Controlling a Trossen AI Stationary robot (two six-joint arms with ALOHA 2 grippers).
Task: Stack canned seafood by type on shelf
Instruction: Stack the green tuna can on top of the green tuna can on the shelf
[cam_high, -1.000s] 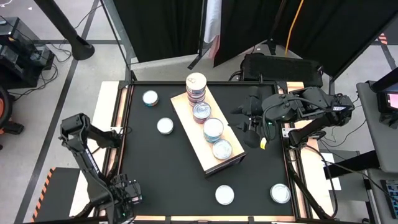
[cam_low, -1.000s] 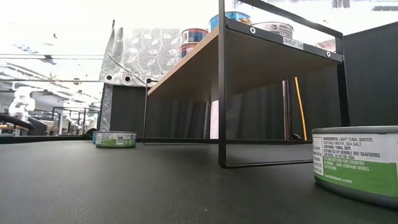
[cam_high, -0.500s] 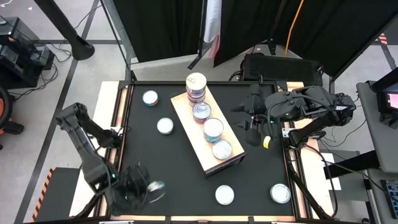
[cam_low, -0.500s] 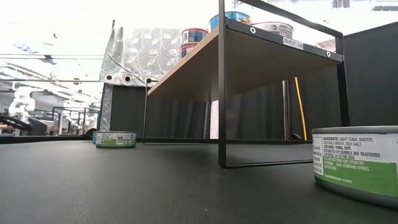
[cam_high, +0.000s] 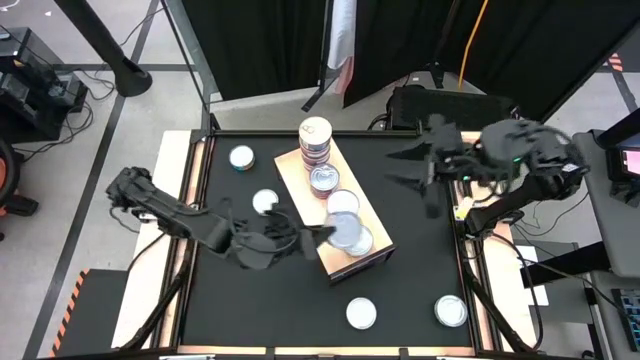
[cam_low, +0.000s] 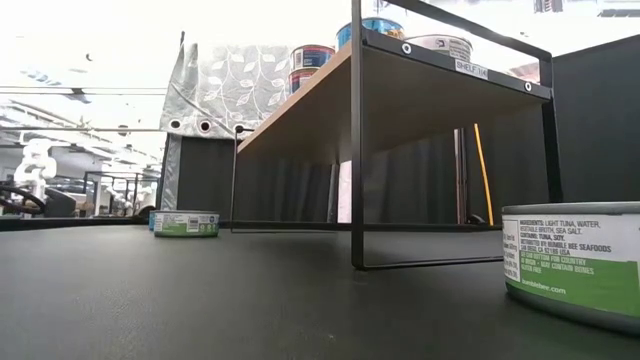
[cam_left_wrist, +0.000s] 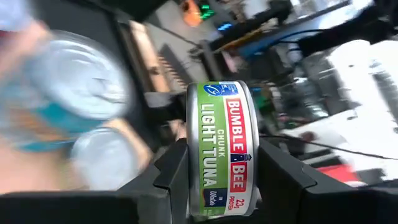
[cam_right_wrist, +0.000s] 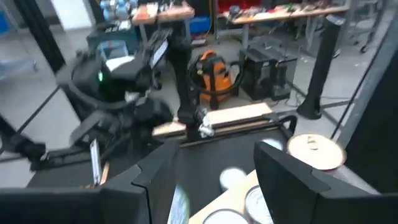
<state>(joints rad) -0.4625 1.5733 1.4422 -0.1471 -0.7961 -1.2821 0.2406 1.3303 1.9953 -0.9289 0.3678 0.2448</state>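
Left pincer (cam_left_wrist: 217, 180) is gripping a green-label tuna tin (cam_left_wrist: 225, 149) across its flat faces, with the wrist rolled so the tin is riding level: short axis running between the fingers, label side facing the wrist camera. In the high view the left arm is reaching from the table's left side toward the shelf's (cam_high: 300, 185) near end; the tin shows there as a pale disc at the gripper's tip.

Step in hand, by my read: carrying this tin to the shelf. The shelf board is running diagonally, far-left to near-right, with a tall stack (cam_high: 315, 135) at the far end and single tins along it.

Next move is calling for keeping the wrist rolled so the tin comes down flat, lid up, on a matching tin or bare board.

Right pincer (cam_right_wrist: 208, 177) is hovering empty, jaws apart, over the table's far-right side.
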